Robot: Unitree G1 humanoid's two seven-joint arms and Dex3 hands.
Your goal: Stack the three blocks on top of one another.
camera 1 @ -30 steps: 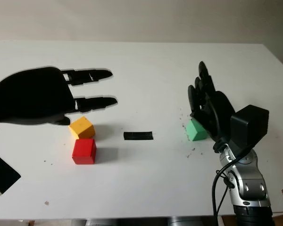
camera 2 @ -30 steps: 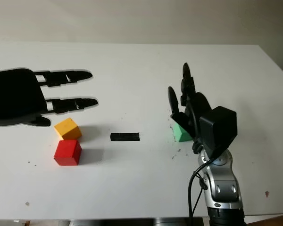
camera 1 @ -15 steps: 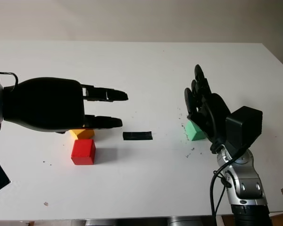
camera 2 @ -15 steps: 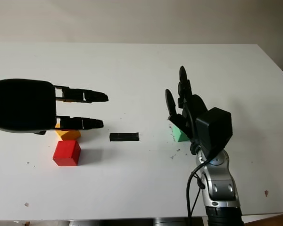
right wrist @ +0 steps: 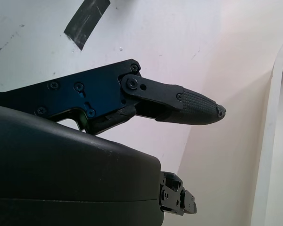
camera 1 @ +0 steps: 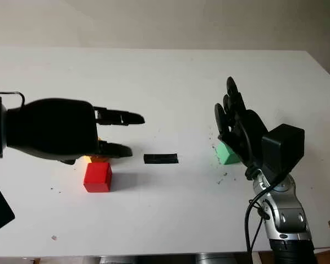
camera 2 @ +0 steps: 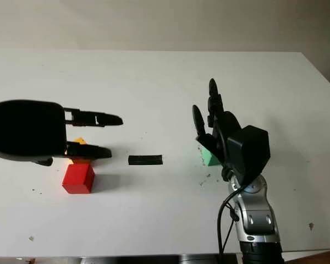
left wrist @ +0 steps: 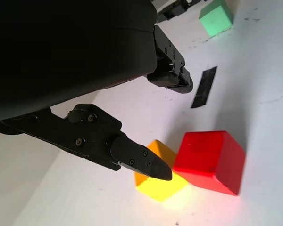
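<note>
Left robot hand (camera 1: 107, 132), released, hovers directly over orange block (left wrist: 158, 176) touching red block (camera 1: 98, 176); right robot hand (camera 1: 236, 124), released, beside green block (camera 1: 226, 153).

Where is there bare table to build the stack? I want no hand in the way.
The far half of the table is bare, as is the near strip before the black tape. It is crowded around the red block and yellow block under the left hand, and at the green block by the right hand.

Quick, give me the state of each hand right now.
Left hand: open, holding nothing, above the yellow block.
Right hand: open, holding nothing, beside the green block.
</note>
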